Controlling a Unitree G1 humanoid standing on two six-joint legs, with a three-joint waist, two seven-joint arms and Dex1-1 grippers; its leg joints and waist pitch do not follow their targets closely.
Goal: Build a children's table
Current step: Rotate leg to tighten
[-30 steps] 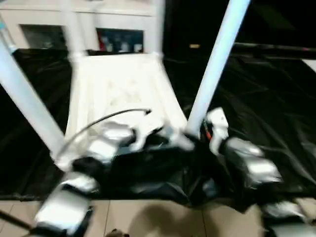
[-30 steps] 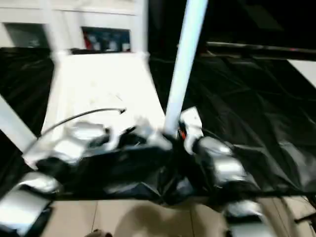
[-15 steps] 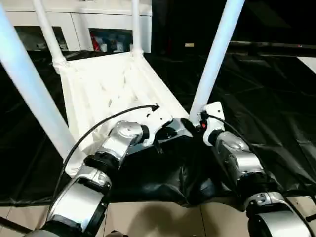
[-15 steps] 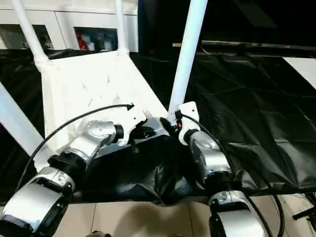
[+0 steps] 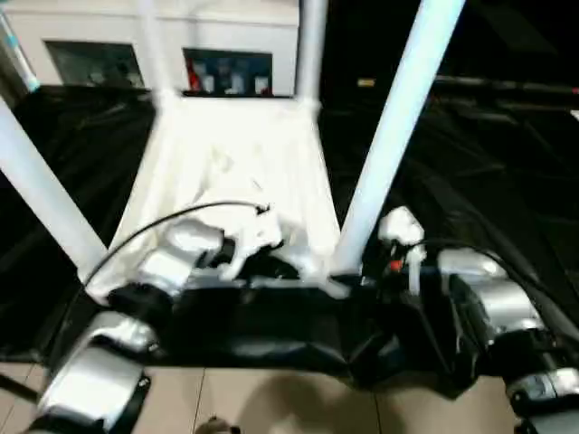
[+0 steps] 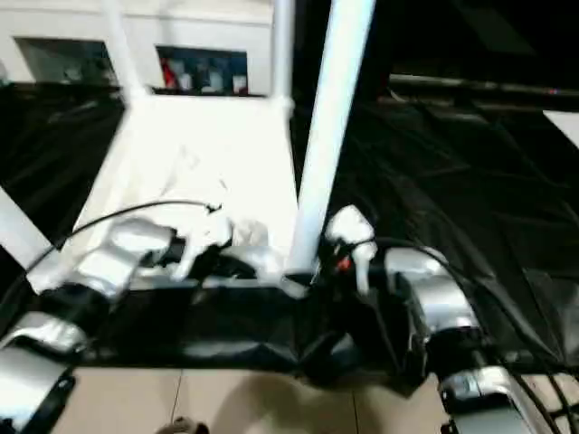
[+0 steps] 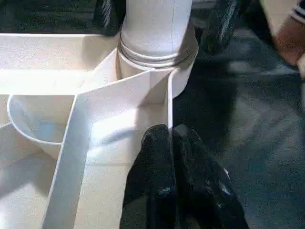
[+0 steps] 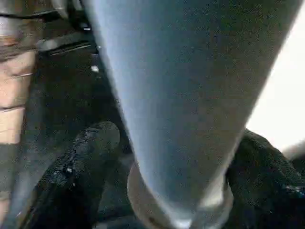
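white tabletop point(image 5: 237, 154) lies upside down on a black plastic sheet point(image 5: 470, 172), ribbed underside facing up, all four legs standing up out of the corner sockets: near right leg point(image 5: 389, 136), near left leg point(image 5: 41, 194), far left leg point(image 5: 152, 50), far right leg point(image 5: 312, 50). tan tiled floor point(image 5: 271, 402) shows along the near edge of the sheet, white cabinets point(image 5: 136, 45) behind the tabletop. left tool point(image 7: 172, 136) sits low at the near right corner of the tabletop, its two black fingers point(image 7: 157, 157) closed on the thin outer rim wall just beside the round socket point(image 7: 157, 57) where the near right leg is seated (the rim wall between the fingers). in the head views the left arm point(image 5: 172, 262) reaches across the near edge of the tabletop, black cable arcing over it. right tool point(image 8: 167, 157) is spread wide around the base of the near right leg, one black finger point(image 8: 81, 162) on one side and the other on the far side, the leg running between them; cannot tell from the wrist view whether the pads actually touch the leg. right forearm point(image 5: 488, 303) sits just right of that leg at the tabletop's near corner. a person's foot point(image 7: 290, 38) shows at the edge of the left wrist view, apart from the table.
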